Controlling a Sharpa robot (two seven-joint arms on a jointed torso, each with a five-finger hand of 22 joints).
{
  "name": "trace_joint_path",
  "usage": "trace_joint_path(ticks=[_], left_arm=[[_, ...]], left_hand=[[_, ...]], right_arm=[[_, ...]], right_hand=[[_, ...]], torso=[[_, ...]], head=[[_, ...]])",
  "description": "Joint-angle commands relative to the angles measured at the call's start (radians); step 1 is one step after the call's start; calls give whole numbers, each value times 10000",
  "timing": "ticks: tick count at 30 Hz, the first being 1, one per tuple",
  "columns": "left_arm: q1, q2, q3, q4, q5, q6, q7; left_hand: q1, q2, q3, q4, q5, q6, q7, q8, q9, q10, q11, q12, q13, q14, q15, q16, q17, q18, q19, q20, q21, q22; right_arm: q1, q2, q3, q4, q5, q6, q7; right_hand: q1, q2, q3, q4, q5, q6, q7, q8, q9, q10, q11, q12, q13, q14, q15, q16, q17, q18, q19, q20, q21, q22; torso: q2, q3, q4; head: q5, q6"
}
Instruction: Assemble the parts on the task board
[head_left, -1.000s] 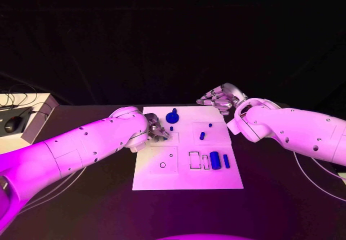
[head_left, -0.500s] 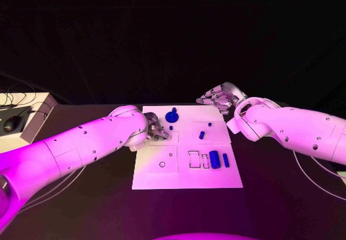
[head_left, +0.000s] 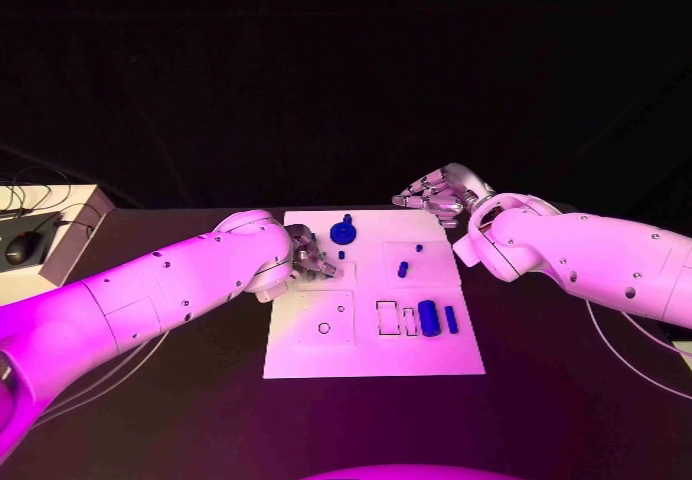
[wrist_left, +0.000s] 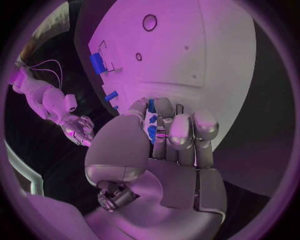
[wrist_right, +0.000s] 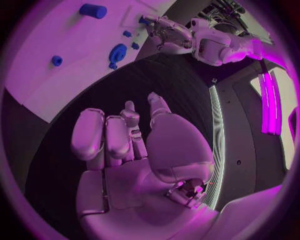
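The white task board (head_left: 310, 350) lies mid-table. On it are a round blue knob (head_left: 345, 233), a small peg (head_left: 342, 256), a short blue piece (head_left: 404, 269), a blue cylinder (head_left: 428, 318) and a thin blue bar (head_left: 451, 320). My left hand (head_left: 310, 255) hovers over the board's left edge near the knob. Its curled fingers (wrist_left: 181, 131) and thumb pinch a small blue part (wrist_left: 152, 129). My right hand (head_left: 444, 193) hangs beyond the board's far right corner, fingers (wrist_right: 100, 137) loosely bent with nothing in them. The knob (wrist_right: 117, 52) and cylinder (wrist_right: 92, 10) lie ahead of it.
A pale box (head_left: 80, 235) with a computer mouse (head_left: 26, 248) and cables stands at the table's left edge. Thin white cables (head_left: 620, 335) trail over the table on the right. Empty outlined slots (head_left: 388, 318) sit beside the cylinder.
The left hand has stayed where it was. The right hand stays almost where it was.
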Motion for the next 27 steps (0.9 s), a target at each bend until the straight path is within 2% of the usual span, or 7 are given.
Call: trace_joint_path(ticks=[1, 6, 18, 20, 21, 25, 27], left_arm=[[-37, -37, -18, 33, -20, 108, -55], [-37, -124, -9, 115, -21, 155, -75], [-40, -345, 72, 343, -1, 57, -9], [-41, -370, 103, 374, 29, 15, 30], [-41, -380, 119, 388, 51, -15, 54], [-42, -400, 159, 424, 140, -128, 147], [-43, -411, 177, 447, 185, -191, 199]], left_hand=[[-39, 96, -629, 19, -45, 57, 34, 79, 19, 29, 75, 62, 15, 1, -49, 20, 3, -111, 86, -13, -45, 34], [83, 245, -1472, 15, -52, 66, 42, 94, 17, 34, 86, 60, 31, -1, -48, 30, 2, -115, 104, -14, -77, 94], [-3, 305, -2152, 93, -224, 66, 62, 125, 47, 24, 91, 57, 45, -6, -40, 31, -8, -119, 116, -18, -123, 153], [-57, 287, -2203, 153, -486, 67, 71, 131, 53, 27, 94, 60, 47, -4, -40, 31, -10, -116, 114, -18, -133, 152], [-107, 273, -2220, 209, -936, 71, 78, 142, 63, 26, 100, 62, 50, -4, -36, 32, -11, -118, 124, -16, -125, 166], [-242, 63, -2020, 541, -1903, 59, 91, 155, 82, 13, 113, 62, 57, -9, -36, 16, -37, -108, 125, -12, -145, 176], [-245, -107, -1846, 716, -2070, 52, 91, 156, 85, 8, 111, 66, 63, -13, -30, 4, -55, -102, 122, -12, -163, 179]], right_arm=[[-3, -12, 2, 21, -43, 85, 115], [-3, -31, 2, 27, -43, 72, 119], [-3, -76, 2, 47, -43, 53, 125], [-3, -81, 2, 48, -43, 52, 126], [-3, -83, 2, 49, -43, 51, 126], [-4, -85, 2, 48, -43, 47, 127], [-4, -85, 2, 46, -43, 48, 127]], right_hand=[[-93, -24, -32, 1, -23, 72, 13, -56, -16, 8, 5, -56, 1, -3, -25, -38, -11, 37, 445, -41, -69, 1437], [-93, -24, -32, 1, -23, 72, 13, -56, -16, 8, 5, -56, 1, -3, -25, -38, -11, 37, 445, -41, -69, 1437], [-93, -24, -32, 1, -23, 72, 13, -56, -16, 8, 5, -56, 1, -3, -25, -38, -11, 37, 445, -41, -69, 1437], [-93, -24, -32, 1, -23, 72, 13, -56, -16, 8, 5, -56, 1, -3, -25, -38, -11, 37, 445, -41, -69, 1437], [-93, -24, -32, 1, -23, 72, 13, -56, -16, 8, 5, -56, 1, -3, -25, -38, -11, 37, 445, -41, -69, 1437], [-93, -24, -32, 1, -23, 72, 13, -56, -16, 8, 5, -56, 1, -3, -25, -38, -11, 37, 445, -41, -69, 1437], [-93, -24, -32, 1, -23, 72, 13, -56, -16, 8, 5, -56, 1, -3, -25, -38, -11, 37, 445, -41, -69, 1437]], torso=[[5, 3, -1], [-5, 1, 6], [0, -3, 7], [-2, -5, 6], [-1, -5, 7], [-5, 1, 10], [-5, 3, 8]], head=[[-9, -5], [-21, -29], [-43, -28], [-42, -28], [-45, -20], [-46, -31], [-48, -33]])
